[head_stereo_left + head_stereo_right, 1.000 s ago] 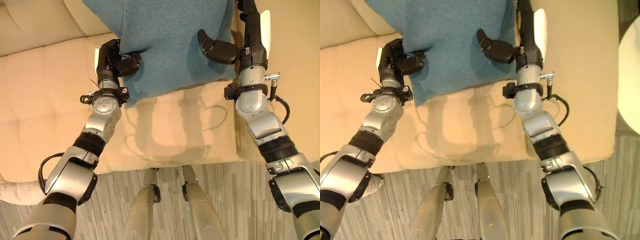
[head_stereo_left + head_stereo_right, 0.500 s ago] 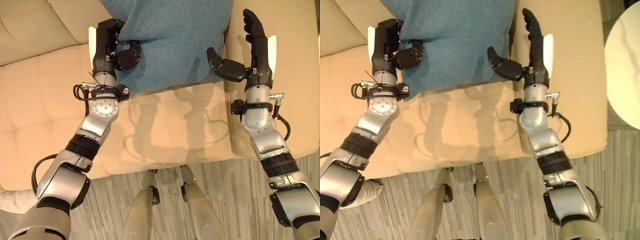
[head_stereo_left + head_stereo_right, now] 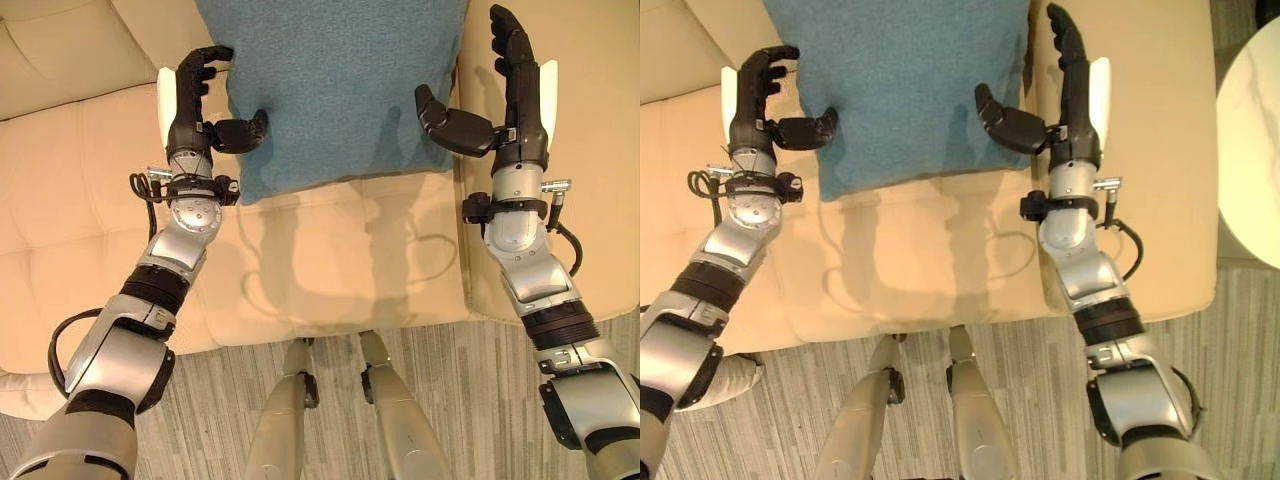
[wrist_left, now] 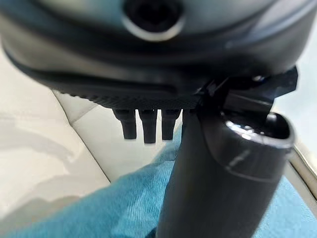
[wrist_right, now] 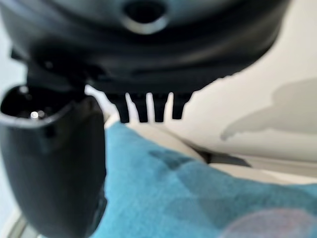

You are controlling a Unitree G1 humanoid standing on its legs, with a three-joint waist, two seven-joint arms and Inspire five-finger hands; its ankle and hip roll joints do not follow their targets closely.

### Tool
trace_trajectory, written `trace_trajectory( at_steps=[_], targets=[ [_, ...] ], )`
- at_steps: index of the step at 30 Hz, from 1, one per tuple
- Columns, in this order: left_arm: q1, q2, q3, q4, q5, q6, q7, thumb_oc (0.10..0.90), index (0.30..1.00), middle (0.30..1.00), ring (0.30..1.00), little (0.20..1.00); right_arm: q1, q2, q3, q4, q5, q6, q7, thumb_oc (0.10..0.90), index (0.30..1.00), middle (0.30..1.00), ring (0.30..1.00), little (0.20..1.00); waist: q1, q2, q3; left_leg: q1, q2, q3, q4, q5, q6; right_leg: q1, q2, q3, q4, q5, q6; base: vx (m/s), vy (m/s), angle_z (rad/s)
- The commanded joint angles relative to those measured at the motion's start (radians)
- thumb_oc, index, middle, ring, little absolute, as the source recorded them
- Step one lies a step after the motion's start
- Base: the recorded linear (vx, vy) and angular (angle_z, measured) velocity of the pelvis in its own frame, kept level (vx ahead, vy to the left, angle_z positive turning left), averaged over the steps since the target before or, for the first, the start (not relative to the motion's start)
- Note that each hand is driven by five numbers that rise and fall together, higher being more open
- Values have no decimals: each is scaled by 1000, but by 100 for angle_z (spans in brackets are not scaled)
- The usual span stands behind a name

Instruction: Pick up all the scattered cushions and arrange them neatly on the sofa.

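Note:
A teal cushion (image 3: 340, 85) lies on the cream sofa (image 3: 320, 270), its far edge up against the backrest. My left hand (image 3: 188, 105) stands just off the cushion's left edge, open, its fingers loosely extended and its thumb reaching onto the cloth. My right hand (image 3: 518, 95) is beside the right edge, open with straight fingers and its thumb hovering over the cushion's near right corner. The left wrist view shows the teal cushion (image 4: 119, 208) past short straight fingers (image 4: 143, 126). The cushion (image 5: 198, 198) also lies beyond the right hand's thumb in the right wrist view.
A round white table (image 3: 1255, 130) stands to the right of the sofa. Grey striped floor (image 3: 470, 400) runs along the sofa's front edge. A pale rounded object (image 3: 735, 375) lies on the floor at the lower left.
My left hand has let go of the cushion's left edge and opened, shifting a little outward. The cushion now rests on the seat. My right hand stays open beside it.

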Motion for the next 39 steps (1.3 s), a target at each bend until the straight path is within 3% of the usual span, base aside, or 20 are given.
trace_trajectory(
  at_steps=[1, 10, 19, 20, 22, 23, 25, 29, 35, 38, 39],
  targets=[
    [-54, 42, 80, 56, 37, -53, 36, 800, 900, 900, 900, 900, 48, -17, -96, -112, 1, -112, -21, 800, 900, 900, 900, 900, -9, -14, -128, 42, -53, 15, 1, -137, -5, 52, 1, -39, 44, -177, 60, 0, 0, 0],
    [134, 7, 180, -128, -19, -116, 43, 800, 900, 900, 900, 900, 114, 10, -142, -87, -6, -101, -33, 800, 900, 900, 900, 900, 10, -18, -146, 57, -51, 7, 1, -139, -6, 69, 4, -46, 47, -185, 53, 11, -1, 0],
    [591, -191, 245, -371, -18, -145, -64, 800, 900, 900, 900, 900, 358, 130, -169, -57, -49, -76, 16, 800, 900, 900, 900, 900, 43, -40, -188, 131, -44, -1, 1, -164, -1, 154, 9, -67, 50, -217, 43, 48, -19, 7],
    [595, -191, 245, -374, -18, -144, -64, 800, 900, 900, 900, 900, 361, 131, -169, -59, -49, -76, 16, 800, 900, 900, 900, 900, 42, -40, -190, 128, -43, -1, 1, -159, -1, 151, 9, -67, 49, -213, 43, 64, -34, 10],
    [775, -216, 271, -398, -42, -138, -129, 800, 900, 900, 900, 900, 495, 144, -196, -70, -46, -75, 67, 800, 900, 900, 900, 900, 49, -53, -214, 174, -43, -7, 1, -171, 4, 205, 11, -83, 44, -223, 41, 82, -44, 13],
    [775, -216, 271, -398, -42, -138, -129, 800, 900, 900, 900, 900, 496, 144, -196, -70, -47, -75, 68, 800, 900, 900, 900, 900, 49, -53, -215, 173, -43, -7, 1, -171, 4, 205, 11, -83, 44, -223, 41, 39, -16, 14],
    [830, -220, 280, -378, -36, -137, -142, 800, 900, 900, 900, 900, 538, 156, -209, -48, -28, -81, 87, 800, 900, 900, 900, 900, 51, -57, -220, 193, -42, -9, 1, -176, 5, 224, 10, -91, 44, -225, 43, 24, -8, 16],
    [1069, -267, 342, -237, -96, -95, -235, 800, 900, 900, 900, 900, 761, 199, -215, 52, 6, -66, 200, 800, 900, 900, 900, 900, 63, -74, -274, 294, -37, -23, 1, -201, 8, 326, 0, -130, 41, -251, 50, 70, -6, 14],
    [1149, -285, 324, -35, 1, -50, -279, 800, 900, 900, 900, 900, 824, 213, -144, 257, -87, -38, 236, 800, 900, 900, 900, 900, 81, -91, -345, 372, -35, -21, 1, -215, 13, 405, -12, -148, 27, -247, 62, 29, 37, 10],
    [1149, -290, 315, 18, 27, -43, -281, 800, 900, 900, 900, 900, 825, 216, -130, 304, -100, -34, 238, 800, 900, 900, 900, 900, 84, -94, -351, 388, -36, -21, 1, -221, 14, 422, -13, -150, 23, -248, 63, 26, 54, 12],
    [1133, -306, 287, 190, 113, -25, -285, 800, 900, 900, 900, 900, 816, 234, -85, 461, -140, -16, 234, 800, 900, 900, 900, 900, 91, -101, -379, 423, -39, -21, 1, -237, 19, 457, -18, -150, 18, -253, 68, 62, 83, -1]
  ],
)
